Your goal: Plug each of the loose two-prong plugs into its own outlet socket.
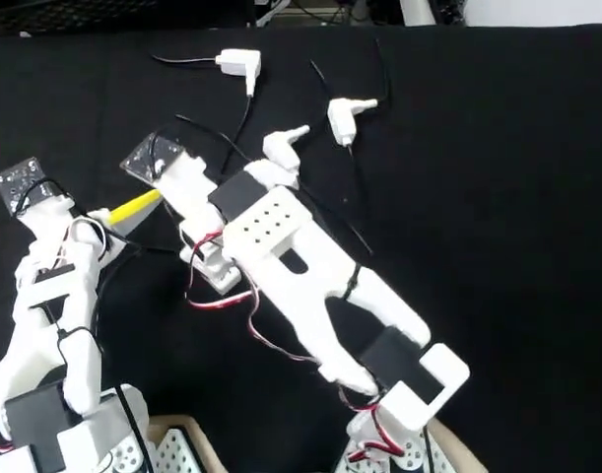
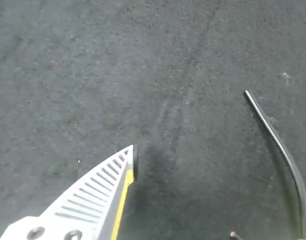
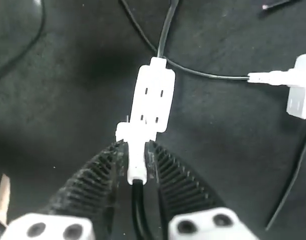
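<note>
My right gripper [image 3: 135,150] is shut on a small white two-prong plug [image 3: 135,162] with a black cable trailing back between the fingers. The plug's front touches the near end of a white outlet block [image 3: 154,97] with pairs of slots on its face; one of the plug's prongs shows. In the high view the outlet block [image 1: 284,146] pokes out from under the right arm. A second white plug [image 3: 299,95] [image 1: 343,115] lies beside it, and a third [image 1: 239,63] farther back. My left gripper [image 2: 130,160] [image 1: 133,209], white and yellow, is wide open and empty over bare cloth.
Black cloth [image 1: 498,197] covers the table. Thin black cables [image 1: 355,187] run between the plugs and under the right arm. One cable end [image 2: 278,145] lies near the left gripper. The table's far edge [image 1: 537,27] is at the back.
</note>
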{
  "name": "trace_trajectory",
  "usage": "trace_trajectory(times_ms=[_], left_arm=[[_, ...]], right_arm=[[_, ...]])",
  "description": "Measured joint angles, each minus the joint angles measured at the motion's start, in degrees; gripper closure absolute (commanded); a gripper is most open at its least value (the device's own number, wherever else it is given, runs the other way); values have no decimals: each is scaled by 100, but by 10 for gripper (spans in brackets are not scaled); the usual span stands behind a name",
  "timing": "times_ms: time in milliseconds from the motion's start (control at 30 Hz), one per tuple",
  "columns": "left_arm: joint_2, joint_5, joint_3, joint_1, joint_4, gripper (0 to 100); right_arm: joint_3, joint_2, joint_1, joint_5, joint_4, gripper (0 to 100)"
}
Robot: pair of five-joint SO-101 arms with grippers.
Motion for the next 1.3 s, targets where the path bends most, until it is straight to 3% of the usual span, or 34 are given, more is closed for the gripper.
trace_trajectory(times_ms=[367,1300], left_arm=[[0,0,0,18,0,380],[0,0,0,18,0,380]], right_arm=[[9,281,0,457,0,987],[-246,607,273,501,-185,987]])
